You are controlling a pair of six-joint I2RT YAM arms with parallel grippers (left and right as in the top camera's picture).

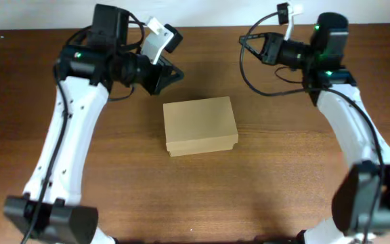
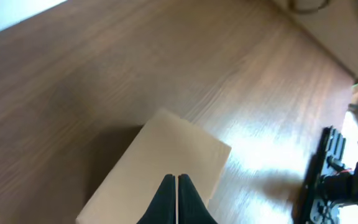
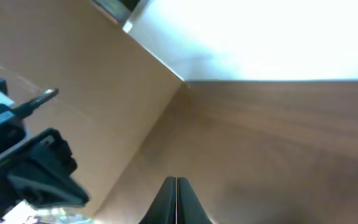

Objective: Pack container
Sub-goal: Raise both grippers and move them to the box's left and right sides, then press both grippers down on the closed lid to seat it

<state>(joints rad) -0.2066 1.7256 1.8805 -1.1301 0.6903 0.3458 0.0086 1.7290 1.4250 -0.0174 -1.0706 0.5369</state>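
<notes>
The container [image 1: 200, 125] is a plain tan cardboard box with its flap lid down, in the middle of the table. It also shows in the left wrist view [image 2: 160, 168], below the fingers. My left gripper [image 1: 173, 73] is shut and empty, raised behind the box's back left corner; its closed fingertips [image 2: 177, 180] show over the lid. My right gripper [image 1: 247, 42] is shut and empty, raised at the back right, well apart from the box; its closed fingertips [image 3: 176, 182] show over bare table.
The wooden table [image 1: 283, 183] runs to a pale wall at the back. The right arm's base [image 1: 367, 203] stands at the front right and the left arm's base [image 1: 46, 217] at the front left.
</notes>
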